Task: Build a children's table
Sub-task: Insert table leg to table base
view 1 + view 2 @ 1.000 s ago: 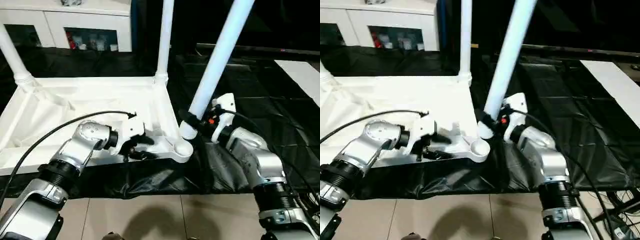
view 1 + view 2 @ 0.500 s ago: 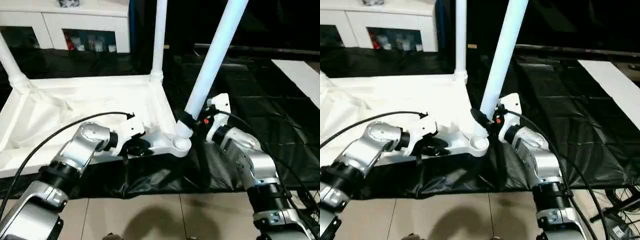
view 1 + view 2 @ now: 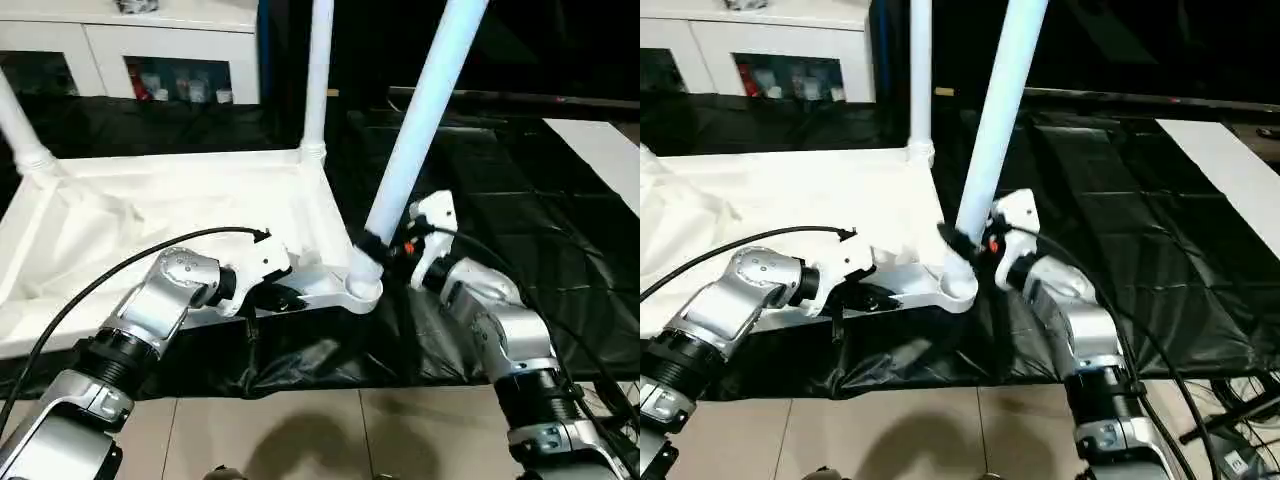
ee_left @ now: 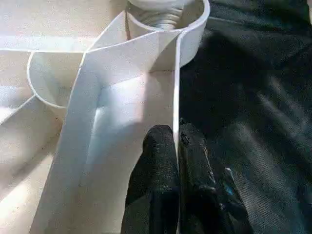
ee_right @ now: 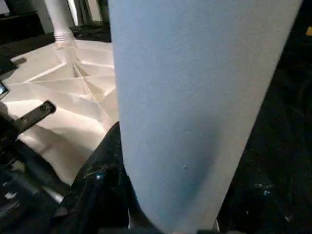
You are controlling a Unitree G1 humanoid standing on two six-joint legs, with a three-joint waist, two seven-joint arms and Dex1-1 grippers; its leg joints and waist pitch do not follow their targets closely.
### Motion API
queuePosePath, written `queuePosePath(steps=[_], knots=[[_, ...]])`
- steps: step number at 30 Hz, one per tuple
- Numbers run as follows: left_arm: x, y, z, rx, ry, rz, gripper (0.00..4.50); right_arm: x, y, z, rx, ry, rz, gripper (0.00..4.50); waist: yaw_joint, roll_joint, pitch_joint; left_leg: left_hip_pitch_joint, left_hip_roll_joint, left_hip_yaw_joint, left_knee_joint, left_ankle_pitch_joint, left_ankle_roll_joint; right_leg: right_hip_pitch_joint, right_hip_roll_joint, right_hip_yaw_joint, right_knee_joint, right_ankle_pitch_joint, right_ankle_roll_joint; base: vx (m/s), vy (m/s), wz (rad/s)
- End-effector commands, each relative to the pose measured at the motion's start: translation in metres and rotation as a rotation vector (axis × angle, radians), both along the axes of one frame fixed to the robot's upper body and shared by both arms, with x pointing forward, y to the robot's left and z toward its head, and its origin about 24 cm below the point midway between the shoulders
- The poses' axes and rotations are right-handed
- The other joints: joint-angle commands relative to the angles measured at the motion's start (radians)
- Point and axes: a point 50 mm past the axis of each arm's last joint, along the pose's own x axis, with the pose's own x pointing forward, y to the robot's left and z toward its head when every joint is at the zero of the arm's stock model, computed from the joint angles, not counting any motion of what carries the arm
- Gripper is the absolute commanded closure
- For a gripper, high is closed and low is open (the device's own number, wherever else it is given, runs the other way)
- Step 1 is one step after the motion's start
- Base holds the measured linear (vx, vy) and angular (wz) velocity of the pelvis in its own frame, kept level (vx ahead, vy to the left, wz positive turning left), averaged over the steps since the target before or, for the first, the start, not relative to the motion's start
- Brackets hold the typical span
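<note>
At near corner socket (image 3: 362, 291): leg (image 3: 412, 150) tilted, not yet seated, right fingers (image 3: 370, 243) clamping it.

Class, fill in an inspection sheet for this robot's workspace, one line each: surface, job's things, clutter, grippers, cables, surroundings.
Surface: work table under black sheeting, wrinkled.
Job's things: white table top lies ribbed underside up; two far legs stand in corner sockets; a third leg leans tilted, its end at the near corner socket.
Clutter: nothing seen.
Grippers: left gripper pinches the top's near rim; right gripper clamps the tilted leg near its base.
Cables: black cable arcs over the left forearm; another runs along the right arm.
Surroundings: white cabinet behind; tiled floor in front.
</note>
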Motion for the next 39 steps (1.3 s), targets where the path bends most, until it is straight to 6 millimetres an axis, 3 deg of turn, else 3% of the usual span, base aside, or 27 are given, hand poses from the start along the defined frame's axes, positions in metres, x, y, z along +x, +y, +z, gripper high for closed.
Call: queuePosePath(steps=[1, 5, 6, 9, 13, 17, 18, 22, 32, 39], knots=[[0.004, 0.004, 0.004, -0.01, -0.023, 0.084, 4.5, 0.001, -0.003, -0.002, -0.015, 0.02, 0.024, 2.61, -0.001, 0.007, -0.071, 0.0, -0.019, 0.015, -0.067, -0.258, -0.012, 0.053, -0.04, 0.039, -0.08, -0.259, -0.161, 0.0, 0.0, 0.0], [0.005, 0.004, 0.004, -0.022, -0.026, 0.116, 4.5, 0.007, -0.004, -0.005, -0.025, 0.026, 0.015, 2.61, -0.014, 0.007, -0.069, -0.002, -0.021, 0.015, -0.065, -0.261, -0.006, 0.051, -0.042, 0.037, -0.086, -0.303, -0.161, 0.0, 0.0, 0.0], [0.003, 0.001, 0.004, -0.035, -0.039, 0.08, 4.5, 0.011, -0.004, -0.006, -0.032, 0.022, 0.013, 2.61, -0.016, 0.0, -0.067, -0.002, -0.021, 0.016, -0.064, -0.265, -0.002, 0.05, -0.042, 0.038, -0.09, -0.318, -0.156, 0.0, 0.0, 0.0], [-0.003, 0.0, 0.002, -0.043, -0.038, 0.029, 4.5, 0.016, -0.002, -0.006, -0.014, 0.029, 0.007, 2.61, -0.021, 0.003, -0.069, -0.002, -0.019, 0.015, -0.065, -0.267, -0.001, 0.048, -0.042, 0.038, -0.088, -0.32, -0.162, 0.0, 0.0, 0.0], [-0.005, -0.002, 0.0, -0.073, -0.053, -0.001, 4.5, 0.019, 0.0, -0.009, -0.017, 0.062, 0.028, 2.61, -0.021, -0.002, -0.07, -0.004, -0.019, 0.017, -0.064, -0.238, 0.009, 0.052, -0.042, 0.039, -0.082, -0.277, -0.171, 0.0, 0.0, 0.0], [-0.005, -0.002, -0.001, -0.124, -0.023, 0.024, 4.5, 0.017, 0.002, -0.016, -0.045, 0.102, 0.084, 2.61, -0.017, -0.006, -0.068, -0.001, -0.018, 0.019, -0.063, -0.235, 0.013, 0.049, -0.043, 0.04, -0.083, -0.291, -0.168, 0.0, 0.0, 0.0], [-0.005, -0.002, -0.002, -0.138, -0.015, 0.019, 4.5, 0.016, 0.002, -0.018, -0.046, 0.107, 0.095, 2.61, -0.017, -0.011, -0.068, -0.002, -0.018, 0.02, -0.063, -0.232, 0.015, 0.049, -0.042, 0.04, -0.083, -0.29, -0.165, 0.0, 0.0, 0.0], [-0.006, -0.002, -0.002, -0.174, -0.001, 0.004, 4.5, 0.017, 0.003, -0.019, -0.04, 0.105, 0.094, 2.61, -0.015, -0.009, -0.069, -0.001, -0.017, 0.019, -0.065, -0.24, 0.009, 0.048, -0.044, 0.04, -0.084, -0.299, -0.16, 0.0, 0.0, 0.0], [-0.012, 0.01, -0.012, 0.003, 0.021, -0.051, 4.5, 0.018, 0.008, -0.025, -0.021, 0.111, 0.107, 2.61, -0.024, -0.007, -0.068, -0.001, -0.015, 0.017, -0.068, -0.264, 0.005, 0.046, -0.044, 0.04, -0.085, -0.313, -0.161, 0.0, 0.0, 0.0], [-0.011, 0.014, -0.012, 0.08, 0.02, -0.06, 4.5, 0.014, -0.005, -0.038, 0.03, 0.129, 0.041, 2.61, -0.028, -0.01, -0.068, 0.006, -0.013, 0.015, -0.071, -0.332, -0.007, 0.04, -0.043, 0.039, -0.091, -0.356, -0.158, 0.0, 0.0, 0.0]])
